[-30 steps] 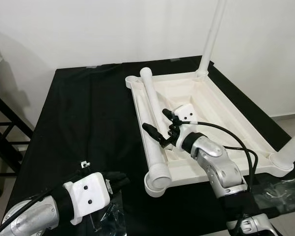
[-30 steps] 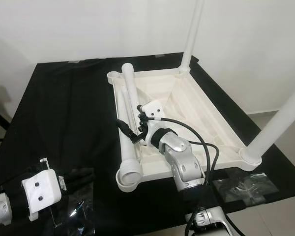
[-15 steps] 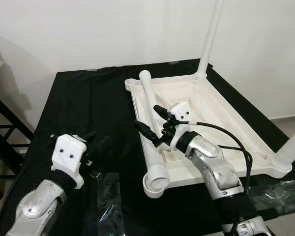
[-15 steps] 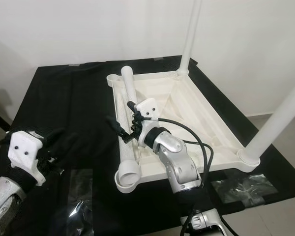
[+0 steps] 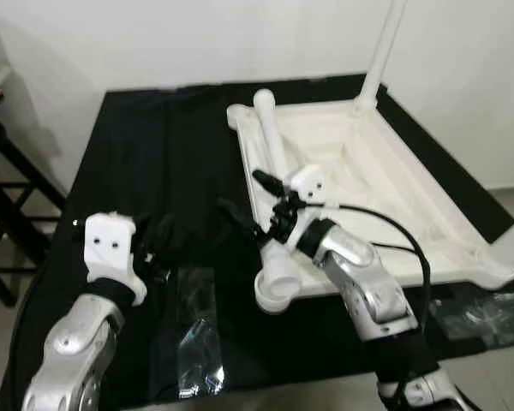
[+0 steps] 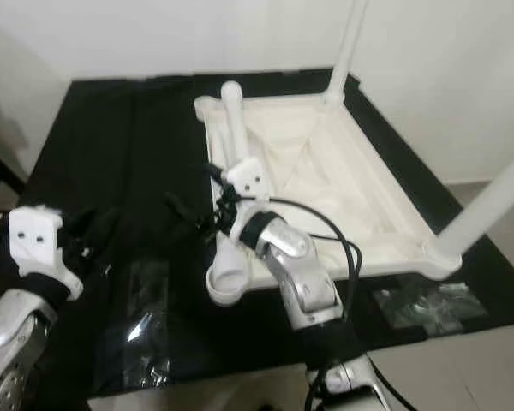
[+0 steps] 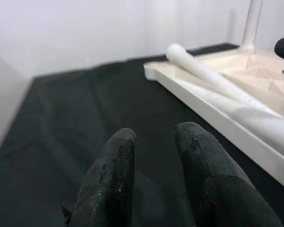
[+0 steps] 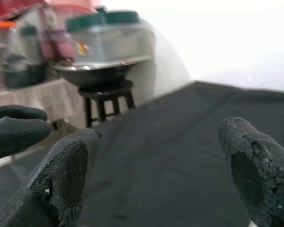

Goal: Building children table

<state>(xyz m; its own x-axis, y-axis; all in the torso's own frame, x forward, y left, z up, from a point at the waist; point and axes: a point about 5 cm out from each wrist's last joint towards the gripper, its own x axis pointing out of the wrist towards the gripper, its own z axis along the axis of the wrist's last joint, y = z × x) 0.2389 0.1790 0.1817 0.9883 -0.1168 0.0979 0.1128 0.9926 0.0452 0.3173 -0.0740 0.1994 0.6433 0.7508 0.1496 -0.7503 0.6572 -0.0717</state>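
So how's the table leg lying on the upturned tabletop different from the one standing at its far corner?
The lying leg rests flat along the upturned tabletop's left rim, unattached, its open end facing the robot. The far leg stands upright, seated in its corner. The right gripper, open, hovers beside the lying leg. Both are white tubes.

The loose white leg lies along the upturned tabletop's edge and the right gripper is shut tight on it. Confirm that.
Not quite. The loose white leg does lie along the upturned tabletop's edge, but the right gripper is open: the right wrist view shows its fingers spread wide with only black cloth between them.
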